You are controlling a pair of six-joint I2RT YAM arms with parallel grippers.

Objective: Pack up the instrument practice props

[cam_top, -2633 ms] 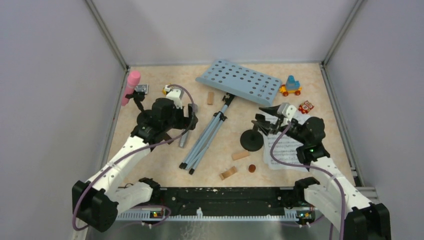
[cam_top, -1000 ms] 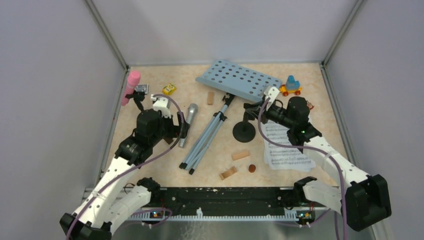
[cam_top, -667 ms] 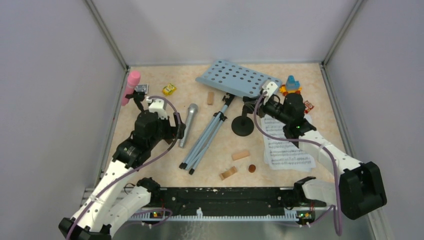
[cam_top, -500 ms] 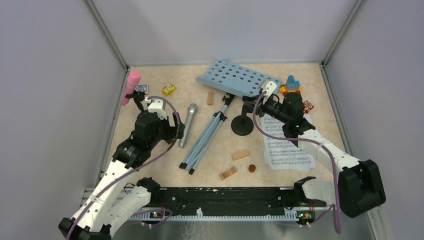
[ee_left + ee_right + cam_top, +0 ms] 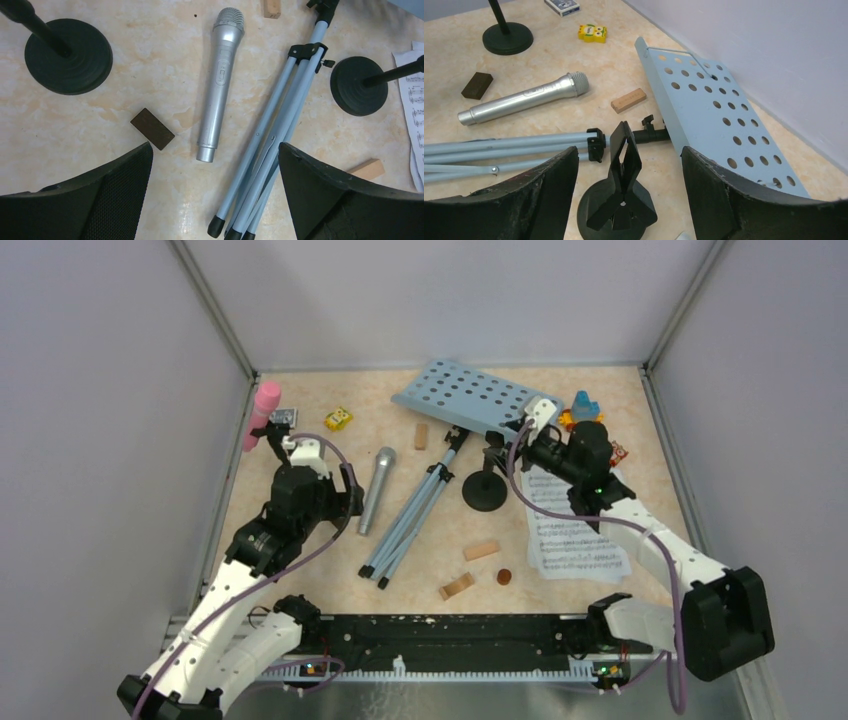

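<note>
The pale blue music rack (image 5: 478,400) lies tilted at the back, its folded tripod legs (image 5: 412,508) running forward from it. The silver microphone (image 5: 376,490) lies left of the legs. My left gripper (image 5: 345,502) is open and empty above its handle end (image 5: 206,152). The pink microphone (image 5: 262,412) stands in a black holder (image 5: 68,55) at the far left. My right gripper (image 5: 626,155) is open, with its jaws either side of the clip of the second black holder (image 5: 487,490), not touching it. The white sheet-music pages (image 5: 575,532) lie under the right arm.
A blue and orange toy vehicle (image 5: 582,410), a red toy (image 5: 615,452) and a yellow toy (image 5: 339,419) sit near the back. Wooden blocks (image 5: 481,550) lie front centre, one (image 5: 421,434) lies by the rack, and a dark brown one (image 5: 152,128) lies beside the microphone. Walls close three sides.
The second holder has shifted from beside the sheet music back and left towards the rack, with my right gripper. My left gripper drew back off the silver microphone. Little moved in the last half second.
</note>
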